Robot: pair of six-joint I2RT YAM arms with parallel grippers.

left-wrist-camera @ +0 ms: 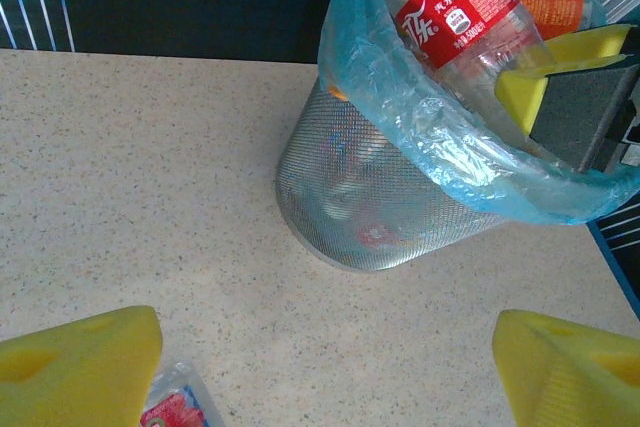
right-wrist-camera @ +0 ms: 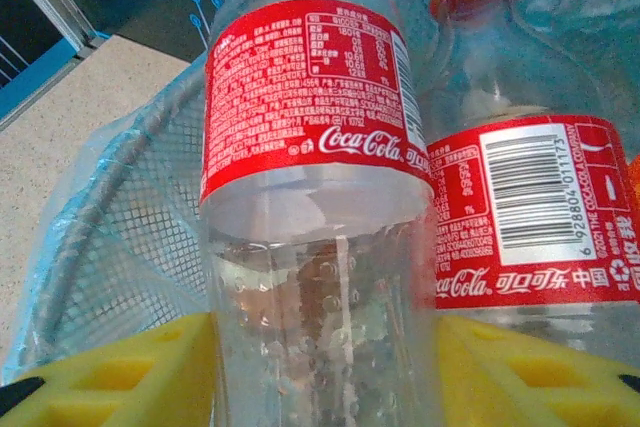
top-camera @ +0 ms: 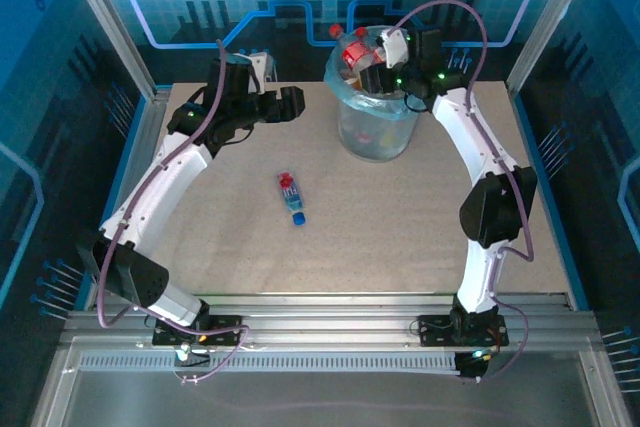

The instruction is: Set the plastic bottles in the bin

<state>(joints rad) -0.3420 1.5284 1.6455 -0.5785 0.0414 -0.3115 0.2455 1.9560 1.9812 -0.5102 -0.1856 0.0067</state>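
Mid-frame, one bottle [top-camera: 291, 197] lies loose on the table [top-camera: 450, 247]. Upper left, the left gripper [top-camera: 290, 104] hangs wide, empty. Upper centre, the right gripper [right-wrist-camera: 325, 372] clasps a red-labelled bottle [right-wrist-camera: 310, 117] over the bin [top-camera: 375, 137]; dropping it likely needs parted jaws.

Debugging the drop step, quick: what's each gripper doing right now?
Left gripper: open, holding nothing.
Right gripper: closed on a red-label bottle, over the bin.

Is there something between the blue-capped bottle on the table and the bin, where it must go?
Nothing lies on the table between the blue-capped bottle and the bin. But over the bin's mouth the right gripper holds a Coca-Cola bottle.
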